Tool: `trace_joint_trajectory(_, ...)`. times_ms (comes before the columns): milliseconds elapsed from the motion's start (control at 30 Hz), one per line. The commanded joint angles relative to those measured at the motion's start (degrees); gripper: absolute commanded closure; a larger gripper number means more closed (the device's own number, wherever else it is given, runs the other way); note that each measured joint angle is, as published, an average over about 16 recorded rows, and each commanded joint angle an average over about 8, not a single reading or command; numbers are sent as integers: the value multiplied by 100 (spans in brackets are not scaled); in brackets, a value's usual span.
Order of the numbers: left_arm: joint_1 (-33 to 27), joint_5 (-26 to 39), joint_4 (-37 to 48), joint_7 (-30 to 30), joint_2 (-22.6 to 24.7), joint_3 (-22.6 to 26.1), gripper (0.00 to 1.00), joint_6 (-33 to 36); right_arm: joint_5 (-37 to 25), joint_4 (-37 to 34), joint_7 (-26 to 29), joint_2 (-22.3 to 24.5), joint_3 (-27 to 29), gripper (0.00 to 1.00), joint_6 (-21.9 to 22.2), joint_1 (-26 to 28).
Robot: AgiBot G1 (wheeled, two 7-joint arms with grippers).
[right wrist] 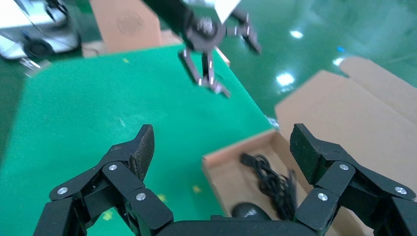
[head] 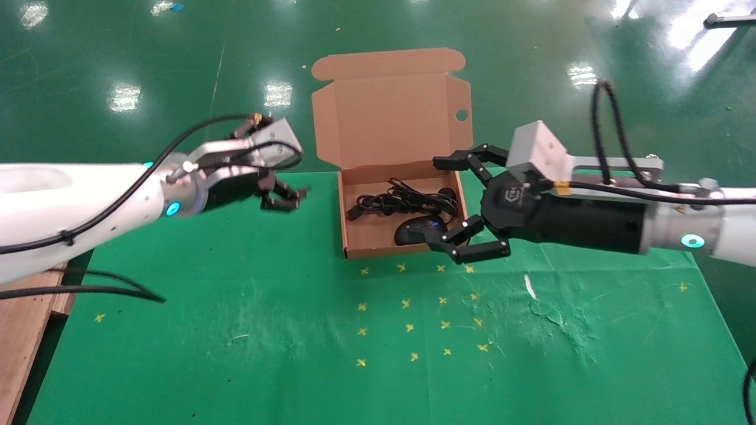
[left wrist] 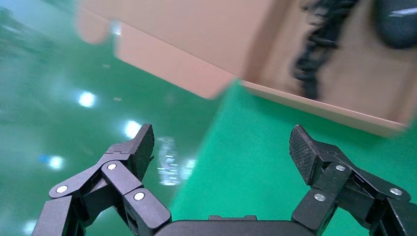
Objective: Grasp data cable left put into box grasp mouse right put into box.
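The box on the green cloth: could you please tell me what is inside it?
Inside the box lie the data cable and the mouse. The right tool, open, covers the box's right wall and part of the mouse.

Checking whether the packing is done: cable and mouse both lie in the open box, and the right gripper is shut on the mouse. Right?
Not quite. The right gripper is open and holds nothing; its fingers spread wide over the box's right edge, as the head and right wrist views show. The rest stands: the cable and the mouse both lie in the open box.
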Motion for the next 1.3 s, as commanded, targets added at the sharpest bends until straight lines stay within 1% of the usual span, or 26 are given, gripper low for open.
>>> trace_joint_trajectory(33,56,-283,7,117,-75,-80,0,119,187,141,73,118,62,0,-75,-110)
trace_joint_trajectory(833,781,-3983,95,1640,-1043,-1127,0,1674,2370,1788,920,1491,789,0,-947,-1389)
trace_joint_trajectory(967,901,-4596,109,1892,-1204,-1301,0,1932,2518,1897,976,1583,836,0,-1006,-1474)
trace_joint_trajectory(1300,1203,-6138,146,2527,-1608,-1737,0,2580,2528,1899,976,1589,834,0,-1010,-1476)
